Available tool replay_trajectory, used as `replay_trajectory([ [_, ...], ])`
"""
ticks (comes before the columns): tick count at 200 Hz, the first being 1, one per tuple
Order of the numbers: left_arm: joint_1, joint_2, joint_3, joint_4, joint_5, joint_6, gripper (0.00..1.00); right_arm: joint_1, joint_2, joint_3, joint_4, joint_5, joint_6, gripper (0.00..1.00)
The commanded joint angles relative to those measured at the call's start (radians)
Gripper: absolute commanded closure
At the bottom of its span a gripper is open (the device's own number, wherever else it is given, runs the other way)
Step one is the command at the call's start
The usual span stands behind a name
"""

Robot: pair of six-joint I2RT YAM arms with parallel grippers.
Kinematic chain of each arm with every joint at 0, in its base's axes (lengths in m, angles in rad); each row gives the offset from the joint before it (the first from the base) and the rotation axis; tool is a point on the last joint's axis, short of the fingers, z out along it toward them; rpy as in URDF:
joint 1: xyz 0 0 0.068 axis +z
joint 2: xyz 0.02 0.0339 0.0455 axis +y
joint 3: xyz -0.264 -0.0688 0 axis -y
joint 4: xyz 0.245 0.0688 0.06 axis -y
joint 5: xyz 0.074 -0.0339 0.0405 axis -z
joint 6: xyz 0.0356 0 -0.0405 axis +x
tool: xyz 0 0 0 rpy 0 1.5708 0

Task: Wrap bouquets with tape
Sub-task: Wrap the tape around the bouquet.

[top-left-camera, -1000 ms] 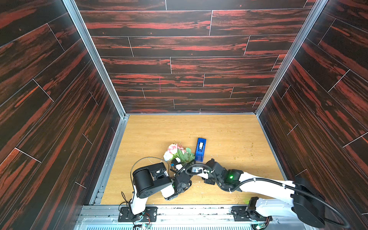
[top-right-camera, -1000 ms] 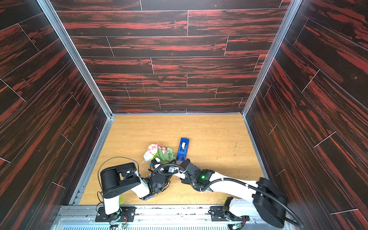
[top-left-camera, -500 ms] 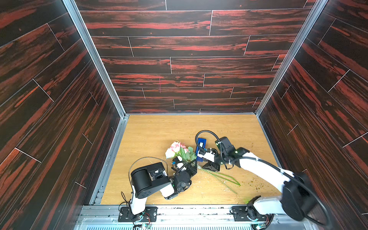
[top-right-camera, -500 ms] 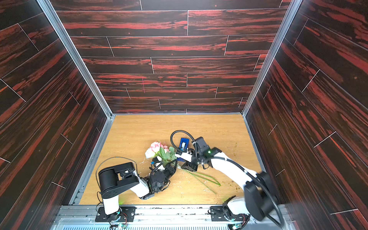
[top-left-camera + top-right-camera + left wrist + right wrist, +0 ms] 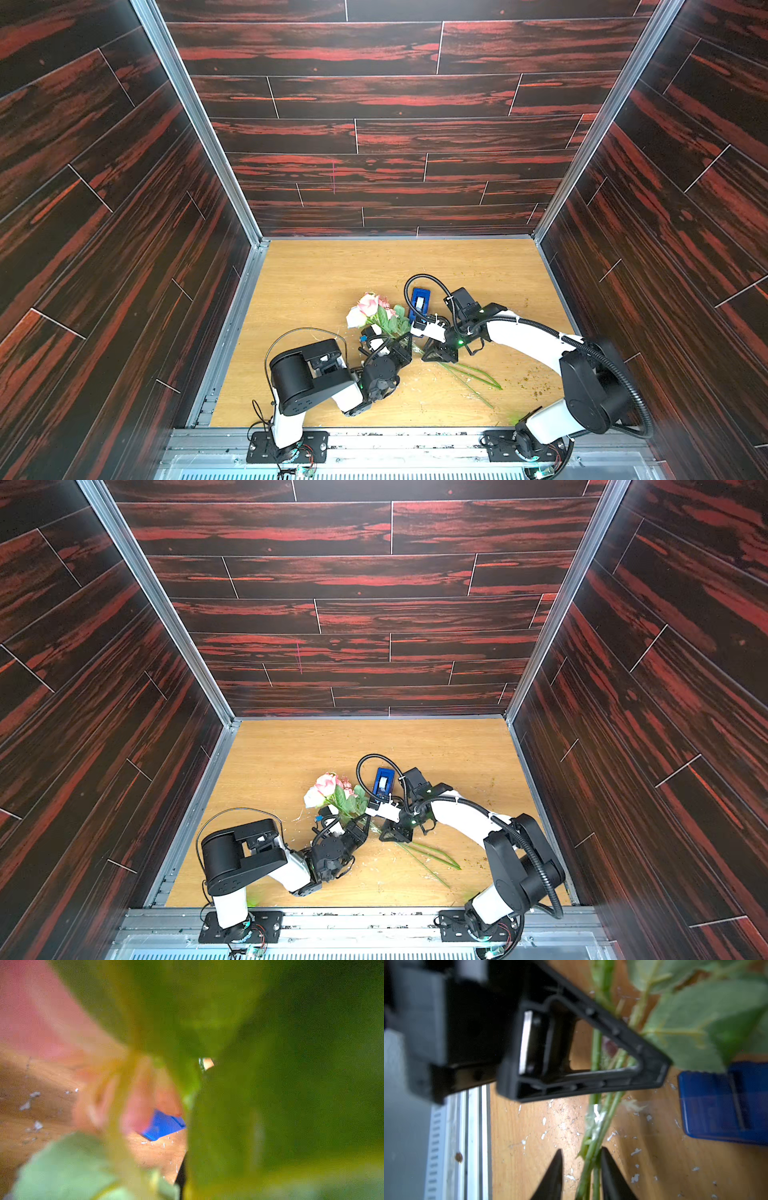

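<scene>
Left arm: folded low by the front rail, wrist turned in toward centre.
Left end effector (image 5: 401, 347): jaws closed on the bouquet (image 5: 374, 309) stems, fingers angled up and away from the base.
Right arm: elbow high at the right side, white forearm reaching across toward the left arm.
Right end effector (image 5: 581, 1159): fingers parted, one on either side of the stems.
Spacing: the two end effectors sit just beside each other.

White links, black joints: left arm (image 5: 347, 400), right arm (image 5: 524, 337); ribbed cable (image 5: 415, 281); green LED (image 5: 460, 342).

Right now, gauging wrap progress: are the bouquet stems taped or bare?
Taped: a shiny clear tape band wraps the bouquet stems, right wrist view.
</scene>
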Motion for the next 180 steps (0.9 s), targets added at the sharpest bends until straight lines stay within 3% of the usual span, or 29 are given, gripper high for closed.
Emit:
replay_trajectory([
  [1,-0.010,-0.044,-0.008,0.004,-0.004,0.035,1.00,0.007,0.004,-0.019,0.019,0.003,-0.008,0.77],
  [50,-0.014,-0.048,-0.005,0.004,-0.007,0.038,1.00,0.026,-0.003,-0.032,0.043,0.046,-0.011,0.82],
  [69,-0.016,-0.051,-0.007,0.004,-0.008,0.038,1.00,0.037,0.012,-0.034,0.058,0.068,-0.009,1.00],
  [93,-0.016,-0.055,-0.016,0.004,-0.020,0.032,1.00,0.057,-0.001,-0.049,0.097,0.122,0.000,1.00],
  [110,-0.016,-0.051,-0.031,0.004,-0.046,-0.013,0.72,0.083,-0.039,-0.079,0.159,0.214,0.010,1.00],
  [127,-0.016,-0.042,-0.038,0.004,-0.057,-0.036,0.57,0.119,-0.076,-0.109,0.213,0.290,0.018,1.00],
  [150,-0.015,-0.030,-0.029,0.004,-0.050,-0.042,0.49,0.190,-0.117,-0.148,0.274,0.435,0.024,1.00],
  [180,-0.016,-0.009,-0.025,0.004,-0.062,-0.072,0.47,0.274,-0.168,-0.201,0.355,0.591,0.048,1.00],
])
